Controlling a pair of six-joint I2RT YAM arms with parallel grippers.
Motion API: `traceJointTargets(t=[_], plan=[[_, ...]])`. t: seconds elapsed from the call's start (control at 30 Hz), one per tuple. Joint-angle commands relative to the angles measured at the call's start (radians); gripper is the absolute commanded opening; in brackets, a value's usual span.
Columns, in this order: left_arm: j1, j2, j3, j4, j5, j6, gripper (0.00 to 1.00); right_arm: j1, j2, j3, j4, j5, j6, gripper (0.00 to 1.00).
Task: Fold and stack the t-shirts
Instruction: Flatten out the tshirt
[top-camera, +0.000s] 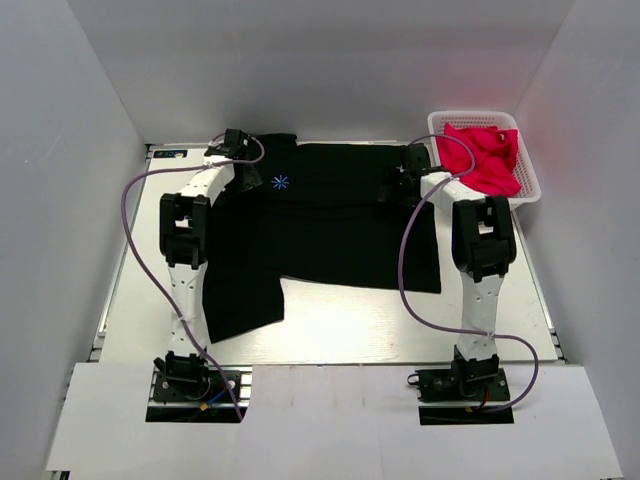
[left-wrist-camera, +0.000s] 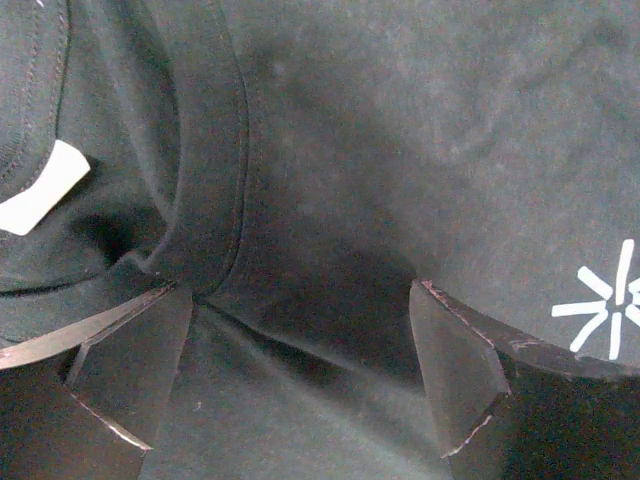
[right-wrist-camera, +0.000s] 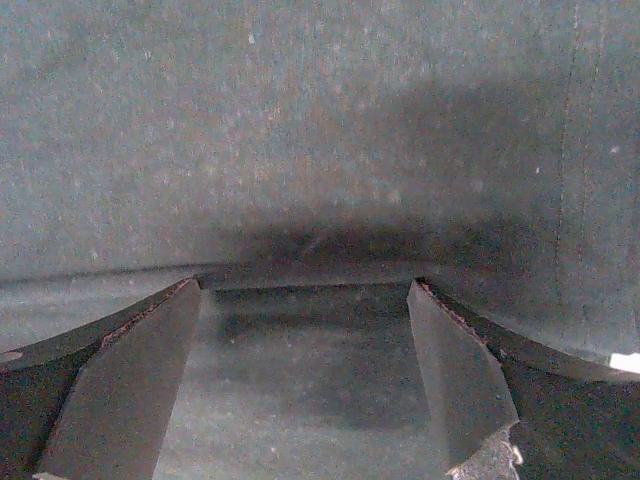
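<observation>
Left hand at t-shirt collar edge

No lettering is legible; a starburst print marks the t-shirt.

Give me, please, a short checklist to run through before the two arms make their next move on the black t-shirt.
1. Left gripper open: ok, jaws wide apart over the black t-shirt, near its collar.
2. Right gripper open: ok, a cloth crease lies between its jaws.
3. Both grippers over the shirt: ok in the top view.
4. Shirt spread flat: not ok, its near-left part juts toward the near side of the table.
5. Fingers low enough to catch the cloth: ok.
6. Red cloth inside the white basket, off the shirt: ok.
</observation>
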Motion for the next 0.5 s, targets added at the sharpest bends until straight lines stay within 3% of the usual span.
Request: traceJointTargets(t=[0.0,0.13,0.3,0.33,0.47], plan=[[0.009,-0.096,-0.081,-0.019,0.059,0.028,1.0,0.005,-0.082,-0.01,-0.053,-0.02,-0.023,0.9],[-0.007,-0.359,-0.256,-0.03,-0.013,0.017,1.0,0.017,-0.235,-0.137,0.007,-0.073,-0.038,0.9],[-0.029,-0.752,-0.701,-0.056,0.05,-0.194,1.0,0.043,-0.444,-0.365,0.05,-0.162,-0.033,0.9],[-0.029,-0.801,-0.823,-0.088,0.059,-0.218,1.0,0.044,-0.459,-0.393,0.068,-0.159,-0.02,0.9],[-0.029,-0.959,-1.009,-0.284,0.075,-0.284,1.0,0.044,-0.583,-0.554,0.094,-0.129,0.055,0.9]])
